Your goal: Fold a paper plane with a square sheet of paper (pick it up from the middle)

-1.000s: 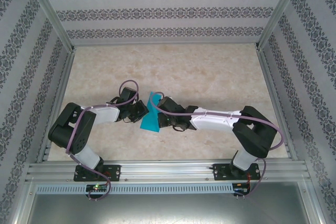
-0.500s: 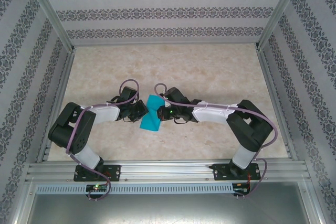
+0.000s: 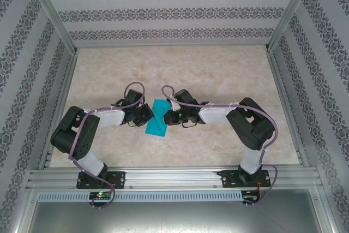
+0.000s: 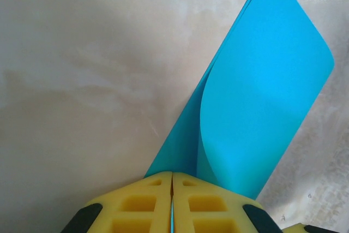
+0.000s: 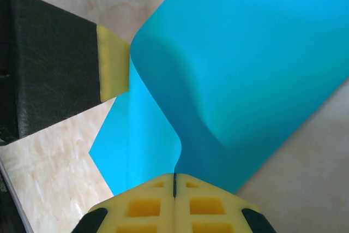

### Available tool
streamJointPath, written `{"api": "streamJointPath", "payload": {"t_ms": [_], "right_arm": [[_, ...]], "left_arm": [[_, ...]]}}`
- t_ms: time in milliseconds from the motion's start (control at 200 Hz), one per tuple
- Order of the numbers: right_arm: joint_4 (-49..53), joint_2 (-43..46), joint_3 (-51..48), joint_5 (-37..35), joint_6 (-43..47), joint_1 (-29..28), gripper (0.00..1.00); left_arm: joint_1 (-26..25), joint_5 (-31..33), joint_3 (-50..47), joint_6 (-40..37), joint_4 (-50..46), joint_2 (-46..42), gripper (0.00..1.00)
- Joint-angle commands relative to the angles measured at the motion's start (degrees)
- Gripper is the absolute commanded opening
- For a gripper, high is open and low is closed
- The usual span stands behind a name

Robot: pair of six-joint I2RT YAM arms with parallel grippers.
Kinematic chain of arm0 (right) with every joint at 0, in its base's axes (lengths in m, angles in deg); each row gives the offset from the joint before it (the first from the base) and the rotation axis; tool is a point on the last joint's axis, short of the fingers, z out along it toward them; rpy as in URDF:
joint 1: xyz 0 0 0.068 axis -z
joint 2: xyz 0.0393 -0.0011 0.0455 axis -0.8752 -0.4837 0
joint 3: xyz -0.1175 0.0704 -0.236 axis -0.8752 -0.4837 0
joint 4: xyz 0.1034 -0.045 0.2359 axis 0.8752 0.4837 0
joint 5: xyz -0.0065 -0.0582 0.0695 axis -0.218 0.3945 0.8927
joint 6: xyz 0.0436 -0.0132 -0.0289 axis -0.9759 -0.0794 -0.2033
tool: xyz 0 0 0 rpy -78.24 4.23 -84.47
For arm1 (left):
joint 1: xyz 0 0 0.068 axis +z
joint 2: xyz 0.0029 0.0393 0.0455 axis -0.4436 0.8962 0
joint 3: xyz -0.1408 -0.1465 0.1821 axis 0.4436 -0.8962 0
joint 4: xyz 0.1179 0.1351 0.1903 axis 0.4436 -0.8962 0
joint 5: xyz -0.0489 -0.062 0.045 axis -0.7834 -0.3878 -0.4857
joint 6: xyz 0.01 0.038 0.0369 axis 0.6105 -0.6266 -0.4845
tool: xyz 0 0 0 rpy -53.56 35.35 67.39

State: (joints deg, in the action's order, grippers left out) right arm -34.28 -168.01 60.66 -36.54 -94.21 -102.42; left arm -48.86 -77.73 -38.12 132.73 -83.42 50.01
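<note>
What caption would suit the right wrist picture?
Right gripper shut on a curling teal paper sheet over the marbled table.

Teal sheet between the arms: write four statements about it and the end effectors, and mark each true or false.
1. The left end effector is shut on the sheet. True.
2. The right end effector hangs open above the sheet. False: it is shut on the sheet.
3. The sheet lies flat on the table. False: it curls, pinched from both sides.
4. The sheet is plain and unmarked. True.

Patterned walls [image 3: 163,12] enclose a beige marbled table [image 3: 218,75].
</note>
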Motion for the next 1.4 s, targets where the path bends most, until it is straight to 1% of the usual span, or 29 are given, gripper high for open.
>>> {"api": "streamJointPath", "payload": {"t_ms": [0,195,664,829,1089,1234,1394], "right_arm": [[-1.4,-1.5,0.5,3.7,2.3,1.0,0.00],[-1.4,-2.6,0.7,3.6,3.2,2.1,0.00],[-1.5,-4.1,2.9,5.0,4.5,2.6,0.00],[-1.2,-5.4,4.1,7.1,5.3,3.1,0.00],[-0.4,-6.1,4.3,7.7,6.3,3.8,0.00],[-0.1,-6.6,4.4,7.6,6.5,3.9,0.00],[0.2,-7.1,4.4,7.3,6.3,3.9,0.00]], "left_arm": [[-0.4,1.3,1.1,-1.4,-2.6,1.0,0.11],[-0.4,1.8,1.3,-1.7,-3.3,0.6,0.11],[-0.6,1.6,1.9,-2.5,-3.9,1.0,0.11],[-0.7,1.6,2.1,-2.7,-4.1,1.1,0.11],[-0.7,1.8,2.3,-2.7,-4.3,1.0,0.11],[-0.7,2.2,2.3,-3.2,-5.0,0.0,0.13],[-0.9,1.2,2.6,-5.0,-6.8,-3.4,0.19]]}}
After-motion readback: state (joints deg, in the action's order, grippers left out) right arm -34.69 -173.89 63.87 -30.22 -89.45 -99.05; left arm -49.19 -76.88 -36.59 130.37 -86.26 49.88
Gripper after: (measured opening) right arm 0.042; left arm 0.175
